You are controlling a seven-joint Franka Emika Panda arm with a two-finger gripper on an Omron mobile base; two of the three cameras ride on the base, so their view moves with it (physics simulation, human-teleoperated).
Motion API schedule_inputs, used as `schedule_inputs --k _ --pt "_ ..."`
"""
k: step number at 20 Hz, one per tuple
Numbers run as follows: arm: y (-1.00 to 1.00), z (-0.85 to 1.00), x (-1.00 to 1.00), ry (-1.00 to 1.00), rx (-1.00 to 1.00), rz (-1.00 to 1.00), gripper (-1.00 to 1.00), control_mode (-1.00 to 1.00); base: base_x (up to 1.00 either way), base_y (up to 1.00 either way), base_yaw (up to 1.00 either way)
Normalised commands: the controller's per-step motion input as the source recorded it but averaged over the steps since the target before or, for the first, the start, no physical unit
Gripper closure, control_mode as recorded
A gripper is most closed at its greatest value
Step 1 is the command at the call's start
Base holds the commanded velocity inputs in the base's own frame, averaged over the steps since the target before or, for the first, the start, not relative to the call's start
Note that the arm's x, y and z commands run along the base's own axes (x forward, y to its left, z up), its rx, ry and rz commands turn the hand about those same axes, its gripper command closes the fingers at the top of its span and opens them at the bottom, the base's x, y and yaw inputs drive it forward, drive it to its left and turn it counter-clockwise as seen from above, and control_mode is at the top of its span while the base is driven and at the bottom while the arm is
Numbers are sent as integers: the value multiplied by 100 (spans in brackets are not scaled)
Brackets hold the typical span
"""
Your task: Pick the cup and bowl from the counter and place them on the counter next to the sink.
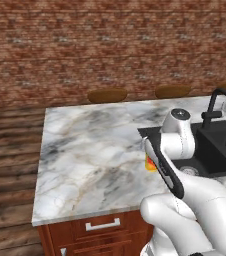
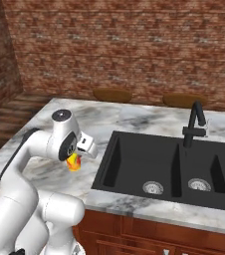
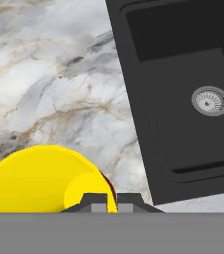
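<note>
I see cup [image 3: 44, 181] lower left, mouth facing camera; gripper [image 3: 105, 201] clamped on its rim; sink [image 3: 183, 99] basin bare.

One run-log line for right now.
gripper: shut on cup | over counter | beside sink | bowl: unseen

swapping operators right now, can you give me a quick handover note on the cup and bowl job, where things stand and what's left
End effector: shut on the cup, gripping its rim, seen in the hand view.
Cup: held over the marble counter, just left of the black sink; in the right base view its yellow body with the red blotch hangs under the hand. Whether it touches the counter cannot be told.
Bowl: its place cannot be told from these views.
Done: cup picked and brought next to the sink.
Left: set the cup down and release, then fetch the bowl and place it beside the sink.
</note>
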Motion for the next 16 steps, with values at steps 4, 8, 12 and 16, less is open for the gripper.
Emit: schedule_inputs --k 4,8,12,16 --pt "0 0 15 15 0 0 100 -100 0 0 0" --pt "0 -7 10 4 0 0 100 -100 0 0 0" --pt "0 -19 5 0 0 0 100 -100 0 0 0" --pt "0 -31 6 -1 0 0 100 -100 0 0 0"
